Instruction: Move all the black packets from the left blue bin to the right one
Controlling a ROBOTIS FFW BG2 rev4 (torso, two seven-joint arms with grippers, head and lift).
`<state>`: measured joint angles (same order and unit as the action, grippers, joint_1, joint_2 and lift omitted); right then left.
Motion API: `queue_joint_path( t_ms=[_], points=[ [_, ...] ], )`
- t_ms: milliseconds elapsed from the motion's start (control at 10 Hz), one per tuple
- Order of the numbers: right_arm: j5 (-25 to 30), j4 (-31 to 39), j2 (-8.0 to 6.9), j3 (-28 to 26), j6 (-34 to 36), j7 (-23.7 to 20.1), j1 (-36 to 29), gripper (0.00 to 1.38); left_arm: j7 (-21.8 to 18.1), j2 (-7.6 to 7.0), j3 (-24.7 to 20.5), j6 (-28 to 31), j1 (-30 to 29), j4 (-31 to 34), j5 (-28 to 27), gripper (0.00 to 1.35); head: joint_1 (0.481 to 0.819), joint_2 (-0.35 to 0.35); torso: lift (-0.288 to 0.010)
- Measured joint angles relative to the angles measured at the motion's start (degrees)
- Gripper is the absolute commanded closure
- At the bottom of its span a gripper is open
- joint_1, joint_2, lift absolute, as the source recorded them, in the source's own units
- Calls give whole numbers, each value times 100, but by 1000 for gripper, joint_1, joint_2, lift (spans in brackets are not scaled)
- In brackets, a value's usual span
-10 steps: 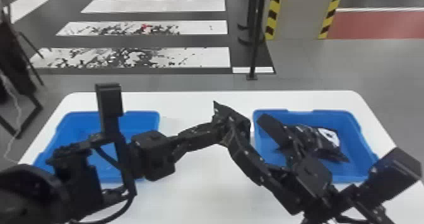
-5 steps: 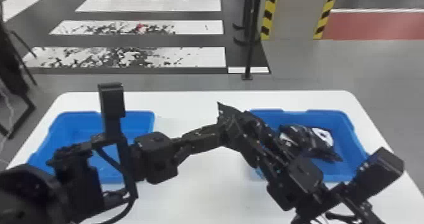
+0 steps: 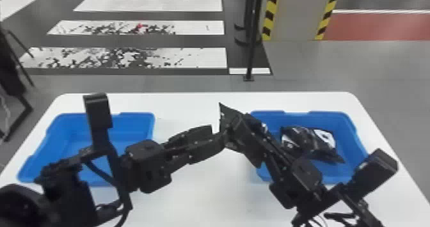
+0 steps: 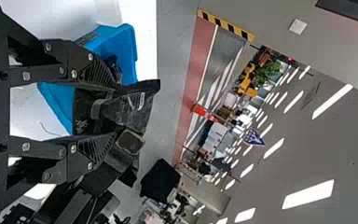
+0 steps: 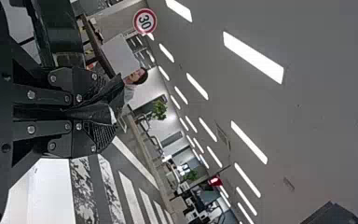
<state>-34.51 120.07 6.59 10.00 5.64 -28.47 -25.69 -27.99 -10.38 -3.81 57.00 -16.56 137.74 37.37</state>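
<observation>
As we look over the white table (image 3: pixel 204 207), both arms meet above its middle, and a black packet (image 3: pixel 231 116) sits right there between them, up off the tabletop! The right gripper (image 3: pixel 248 140) has its fingers closed on it; we see the dark film pinched between them in the right wrist view. And the left gripper (image 3: pixel 218 136)? Its fingers stand apart, the left wrist view tells us, with the packet filling the gap between the tips, though black on black we can't make out whether either finger touches it. Over in the right blue bin (image 3: pixel 350 124), we have more black packaging (image 3: pixel 308 143), a white patch facing up; it lies crumpled, and we can't tell whether that's one packet or several overlapping. The right arm cuts across that bin's near left part, so we lose what's behind it. On the other side, the left blue bin (image 3: pixel 137 119) is partly hidden behind the left arm, its near side crossed by cables and black housings. Both arms run out of our head view at its edges, and behind the table stands a dark pole (image 3: pixel 251 53), its top cut off.
</observation>
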Motion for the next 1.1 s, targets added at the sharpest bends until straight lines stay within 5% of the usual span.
queue_joint_path(
  t_ms=[300, 700, 1000, 1100],
  points=[
    [-366, -606, 85, -412, 194, -27, 488, 1282, -117, 77, -93, -491, -663, 5, 229, 130, 695, -16, -138],
    [410, -2056, 198, -1355, 220, -25, 1331, 1260, -205, 271, -242, -936, -1244, 29, 536, 130, 695, -144, -138],
    [883, -2624, 212, -2038, 257, -18, 1502, 145, -278, 401, -552, -1412, -1461, 29, 578, 130, 695, -218, -138],
    [890, -2500, 210, -2106, 154, -18, 1373, 71, -316, 443, -679, -1598, -1568, 29, 625, 130, 695, -217, -138]
  ],
)
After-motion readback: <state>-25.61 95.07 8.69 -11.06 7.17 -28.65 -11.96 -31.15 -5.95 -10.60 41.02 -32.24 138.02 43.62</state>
